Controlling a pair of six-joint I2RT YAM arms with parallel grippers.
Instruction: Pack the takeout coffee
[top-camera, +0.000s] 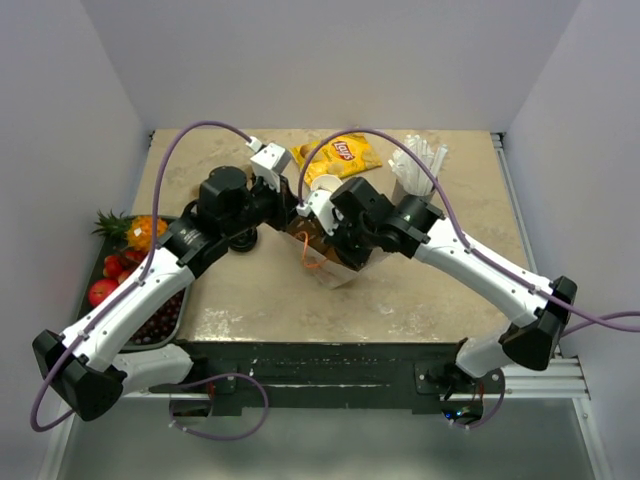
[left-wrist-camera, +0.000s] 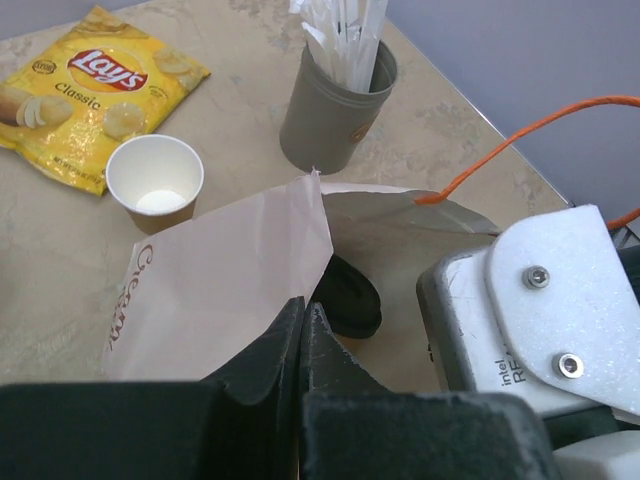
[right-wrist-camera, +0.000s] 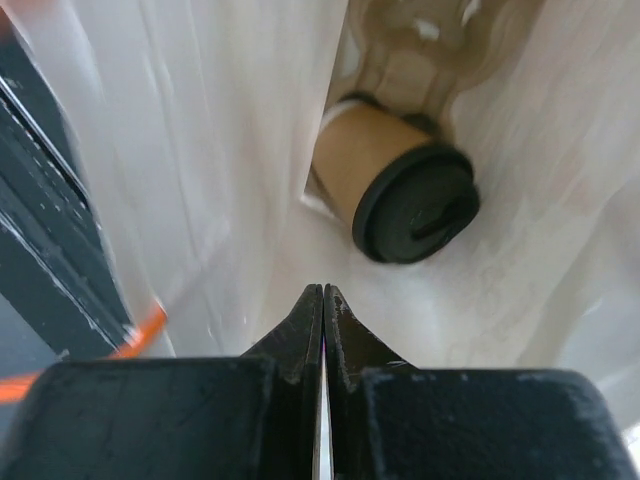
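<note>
Two tools: left tool (left-wrist-camera: 303, 308) clenched on paper bag (left-wrist-camera: 230, 270) rim; right tool (right-wrist-camera: 322, 293) clenched, empty — inside bag.
Lidded cup (right-wrist-camera: 355, 160): inside bag, against carrier (right-wrist-camera: 430, 50).
Handling: light, crushable — best grasped below lid (right-wrist-camera: 415, 205).

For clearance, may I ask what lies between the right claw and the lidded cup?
Only open space inside the bag separates claw and cup, per right wrist view.

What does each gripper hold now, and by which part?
Left gripper pinches the paper bag by its open edge; right gripper, shut inside the bag, holds nothing.
</note>
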